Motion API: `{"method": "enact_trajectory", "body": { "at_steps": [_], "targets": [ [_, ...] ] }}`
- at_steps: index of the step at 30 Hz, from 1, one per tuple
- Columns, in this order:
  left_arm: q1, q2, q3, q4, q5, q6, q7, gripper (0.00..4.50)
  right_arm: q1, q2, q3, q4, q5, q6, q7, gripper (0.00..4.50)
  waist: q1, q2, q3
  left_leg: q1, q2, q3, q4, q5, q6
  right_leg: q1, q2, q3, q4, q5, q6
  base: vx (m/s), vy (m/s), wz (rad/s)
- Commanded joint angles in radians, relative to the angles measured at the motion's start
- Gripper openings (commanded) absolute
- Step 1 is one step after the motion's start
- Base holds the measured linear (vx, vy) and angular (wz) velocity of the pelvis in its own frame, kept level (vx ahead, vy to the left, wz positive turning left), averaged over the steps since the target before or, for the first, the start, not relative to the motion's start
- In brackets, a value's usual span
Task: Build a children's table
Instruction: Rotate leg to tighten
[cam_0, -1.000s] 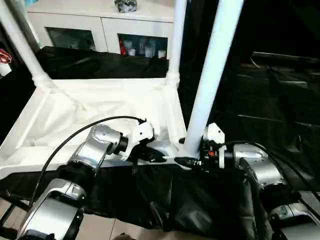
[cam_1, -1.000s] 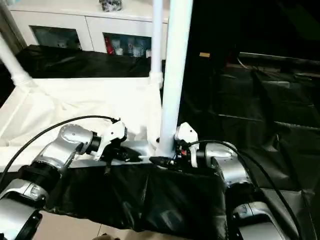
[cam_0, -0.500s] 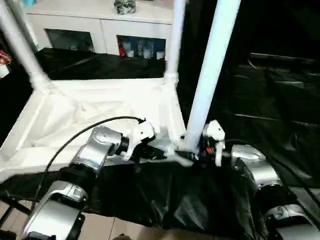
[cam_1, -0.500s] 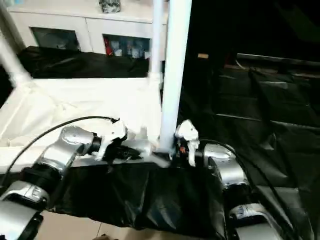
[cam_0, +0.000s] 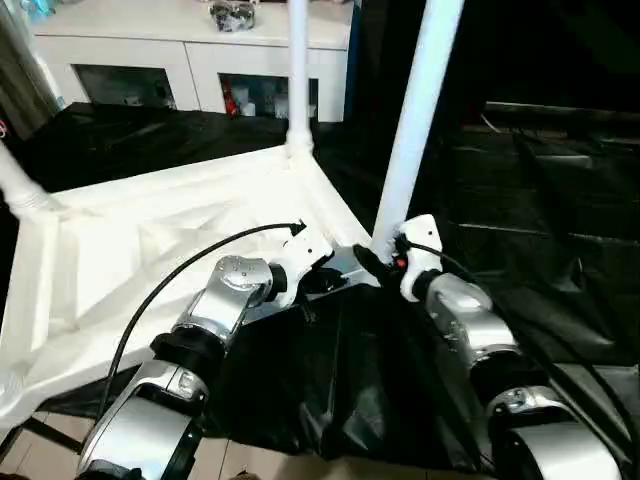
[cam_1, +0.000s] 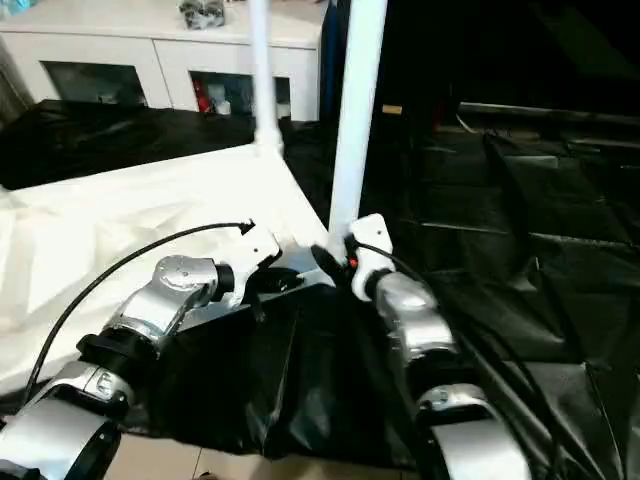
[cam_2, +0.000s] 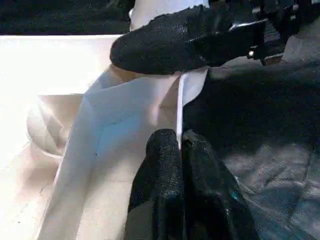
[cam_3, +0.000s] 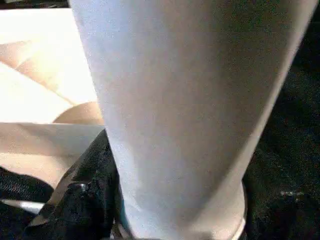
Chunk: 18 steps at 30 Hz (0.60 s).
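Upturned white plastic table top (cam_0: 150, 240) with ribbed underside, lying on black sheeting (cam_0: 340, 390), now swung round since a second ago, its near corner turned toward the camera. Left gripper (cam_2: 179, 150) pinched shut on the top's thin rim. Right gripper (cam_0: 372, 268) clasped round the base of the long white tapered leg (cam_0: 415, 110) standing in the near corner socket. Three legs upright; probably still seating this one.
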<state>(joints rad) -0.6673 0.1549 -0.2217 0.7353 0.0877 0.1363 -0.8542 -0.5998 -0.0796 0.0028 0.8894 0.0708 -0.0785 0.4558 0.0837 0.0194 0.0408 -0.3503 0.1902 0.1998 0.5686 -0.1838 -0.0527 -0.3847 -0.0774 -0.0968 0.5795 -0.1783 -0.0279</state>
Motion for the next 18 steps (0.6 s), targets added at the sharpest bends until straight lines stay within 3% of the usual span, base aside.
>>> {"method": "enact_trajectory", "body": {
  "at_steps": [1, 2, 3, 7, 10, 11, 12, 13, 15, 16, 18],
  "targets": [
    [-0.011, -0.013, 0.048, -0.06, -0.032, -0.017, 0.05, 0.0, 0.035, 0.029, 0.033, 0.066, -0.031, 0.014, 0.021, 2.7, 0.003, -0.005, -0.059, 0.004, 0.051, -0.027, -0.062, -0.186, 0.043, 0.043, -0.088, 0.059, -0.06, -0.19, -0.206, 0.0, 0.0, 0.0],
    [-0.01, -0.014, 0.044, -0.06, -0.035, -0.019, 0.048, 0.0, 0.034, 0.03, 0.032, 0.067, -0.025, 0.001, 0.039, 3.26, 0.002, -0.001, -0.059, 0.004, 0.052, -0.026, -0.061, -0.179, 0.054, 0.042, -0.088, 0.058, -0.057, -0.161, -0.217, 0.0, 0.0, 0.0],
    [-0.01, -0.014, 0.04, -0.057, -0.037, -0.021, 0.048, 0.0, 0.034, 0.027, 0.026, 0.069, -0.017, -0.003, 0.048, 3.4, 0.001, -0.003, -0.058, 0.003, 0.05, -0.024, -0.06, -0.181, 0.057, 0.043, -0.087, 0.059, -0.058, -0.161, -0.219, 0.0, 0.0, 0.0],
    [-0.009, 0.013, 0.019, -0.077, -0.045, -0.043, -0.017, 0.0, 0.027, -0.003, 0.001, 0.044, 0.025, -0.01, 0.124, 3.6, 0.002, -0.004, -0.056, 0.005, 0.051, -0.024, -0.061, -0.196, 0.063, 0.044, -0.088, 0.058, -0.063, -0.209, -0.211, 0.0, 0.0, 0.0],
    [-0.002, 0.045, 0.014, -0.093, -0.046, -0.048, -0.071, 0.0, 0.037, -0.033, 0.01, -0.001, 0.037, -0.003, 0.187, 3.9, 0.002, 0.001, -0.058, 0.001, 0.053, -0.024, -0.059, -0.177, 0.069, 0.045, -0.084, 0.057, -0.058, -0.171, -0.215, 0.0, 0.0, 0.0],
    [-0.001, 0.051, 0.013, -0.099, -0.048, -0.043, -0.083, 0.0, 0.041, -0.041, 0.017, -0.017, 0.04, 0.001, 0.215, 3.97, 0.004, 0.007, -0.061, 0.001, 0.053, -0.024, -0.057, -0.161, 0.074, 0.046, -0.085, 0.057, -0.052, -0.137, -0.222, 0.0, 0.0, 0.0],
    [-0.001, 0.055, 0.013, -0.103, -0.05, -0.039, -0.091, 0.0, 0.044, -0.045, 0.022, -0.027, 0.042, 0.004, 0.234, 4.23, 0.004, 0.005, -0.061, 0.0, 0.054, -0.024, -0.057, -0.156, 0.077, 0.046, -0.084, 0.056, -0.051, -0.123, -0.226, 0.0, 0.0, 0.0],
    [0.002, 0.06, 0.01, -0.108, -0.052, -0.039, -0.104, 0.0, 0.053, -0.058, 0.026, -0.044, 0.043, 0.007, 0.255, 4.23, 0.006, 0.011, -0.065, -0.001, 0.053, -0.024, -0.052, -0.135, 0.083, 0.047, -0.084, 0.056, -0.045, -0.085, -0.237, 0.0, 0.0, 0.0],
    [0.003, 0.065, 0.008, -0.113, -0.059, -0.039, -0.125, 0.0, 0.066, -0.087, 0.034, -0.062, 0.032, 0.002, 0.283, 4.31, 0.008, 0.004, -0.069, -0.007, 0.051, -0.023, -0.047, -0.105, 0.098, 0.049, -0.082, 0.056, -0.037, -0.026, -0.249, 0.0, 0.0, 0.0],
    [0.001, 0.066, 0.009, -0.112, -0.061, -0.04, -0.131, 0.0, 0.071, -0.102, 0.038, -0.066, 0.023, -0.003, 0.293, 4.41, 0.011, -0.006, -0.071, -0.008, 0.052, -0.021, -0.043, -0.082, 0.111, 0.047, -0.08, 0.055, -0.032, 0.01, -0.256, 0.0, 0.0, 0.0],
    [-0.004, 0.068, 0.01, -0.115, -0.064, -0.037, -0.134, 0.0, 0.076, -0.12, 0.043, -0.07, 0.014, -0.002, 0.309, 4.46, 0.014, 0.0, -0.068, -0.01, 0.051, -0.021, -0.042, -0.081, 0.121, 0.044, -0.081, 0.054, -0.032, 0.008, -0.26, 0.0, 0.0, 0.0]
  ]
}}
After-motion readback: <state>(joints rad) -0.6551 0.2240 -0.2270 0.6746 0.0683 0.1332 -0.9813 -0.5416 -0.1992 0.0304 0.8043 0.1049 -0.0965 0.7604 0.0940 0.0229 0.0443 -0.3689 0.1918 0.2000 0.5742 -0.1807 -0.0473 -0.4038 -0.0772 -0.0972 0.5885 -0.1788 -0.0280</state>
